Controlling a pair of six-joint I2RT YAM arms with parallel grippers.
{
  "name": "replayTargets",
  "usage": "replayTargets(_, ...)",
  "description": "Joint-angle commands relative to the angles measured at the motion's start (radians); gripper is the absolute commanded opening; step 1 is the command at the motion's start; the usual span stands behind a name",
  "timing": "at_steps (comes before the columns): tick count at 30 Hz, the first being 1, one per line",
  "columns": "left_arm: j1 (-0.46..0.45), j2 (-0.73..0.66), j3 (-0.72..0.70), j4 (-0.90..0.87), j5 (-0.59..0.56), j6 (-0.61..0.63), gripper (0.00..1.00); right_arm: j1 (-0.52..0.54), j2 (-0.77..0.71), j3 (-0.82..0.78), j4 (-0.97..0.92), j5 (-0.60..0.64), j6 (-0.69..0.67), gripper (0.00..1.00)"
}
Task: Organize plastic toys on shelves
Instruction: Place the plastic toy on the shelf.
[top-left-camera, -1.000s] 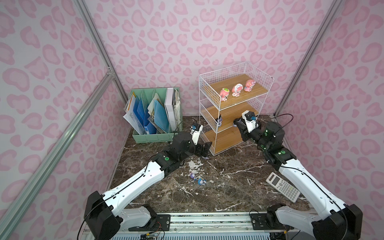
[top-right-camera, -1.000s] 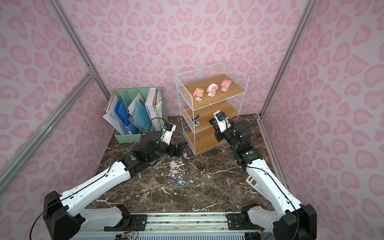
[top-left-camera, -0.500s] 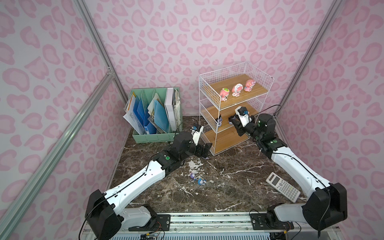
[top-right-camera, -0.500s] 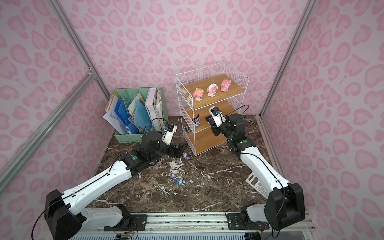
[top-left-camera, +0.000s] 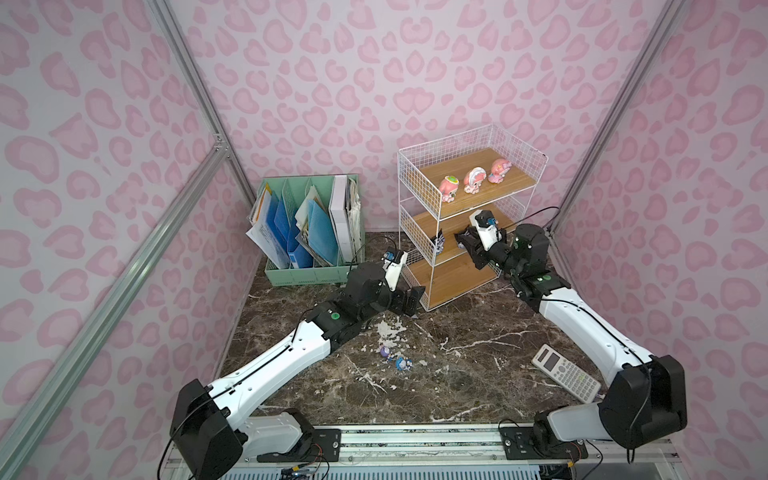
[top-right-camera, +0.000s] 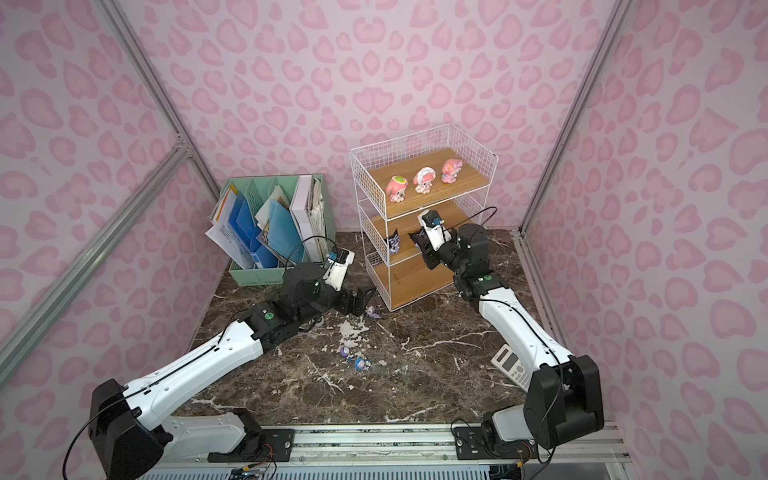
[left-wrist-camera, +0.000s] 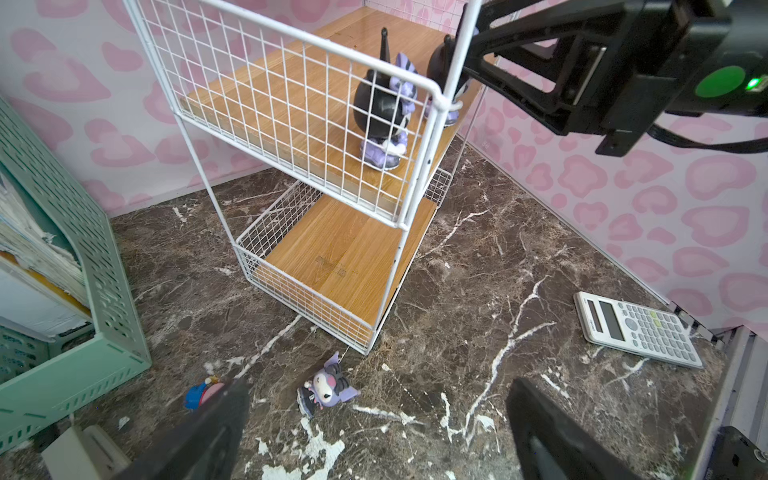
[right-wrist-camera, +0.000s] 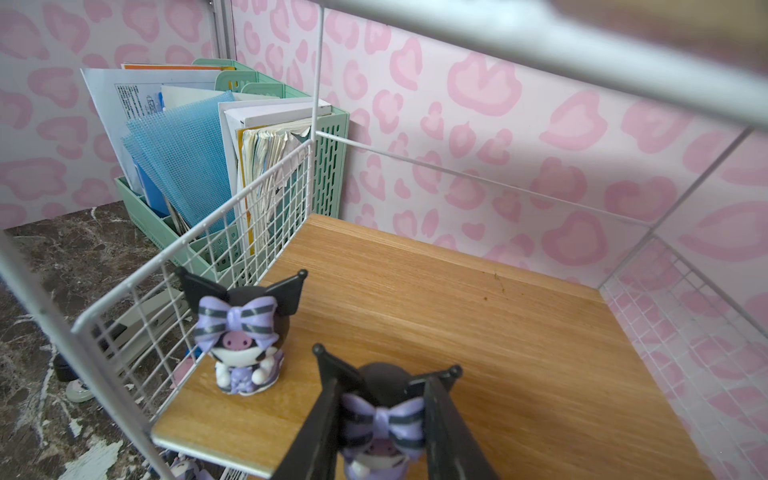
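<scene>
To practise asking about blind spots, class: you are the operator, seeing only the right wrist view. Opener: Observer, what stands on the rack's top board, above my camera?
Observer: Three pink figurines stand in a row there.
Operator: Where is the left gripper?
Observer: Open, raised well above the table by the front corner of the rack; a black-and-purple figurine lies on the table just ahead.
Operator: Other loose toys?
Observer: A tiny purple toy and a tiny blue toy lie farther out on the table.

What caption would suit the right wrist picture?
Right gripper holds a black-and-purple figurine beside its twin, which stands on the wooden shelf.
</scene>
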Motion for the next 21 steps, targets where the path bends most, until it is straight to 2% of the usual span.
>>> replayTargets(1,0.002,0.002,0.006,0.020,0.001,0.009,0.99,-0.008,-0.001,-0.013,0.081,-0.040,0.067,0.34)
replayTargets(10,0.003,-0.007,0.003,0.017,0.001,0.009,0.99,-0.012,0.029,-0.012,0.124,-0.076,0.126,0.34)
replayTargets(21,0.001,-0.015,-0.004,0.017,-0.001,0.010,0.99,-0.007,0.065,0.026,0.111,-0.083,0.102,0.34)
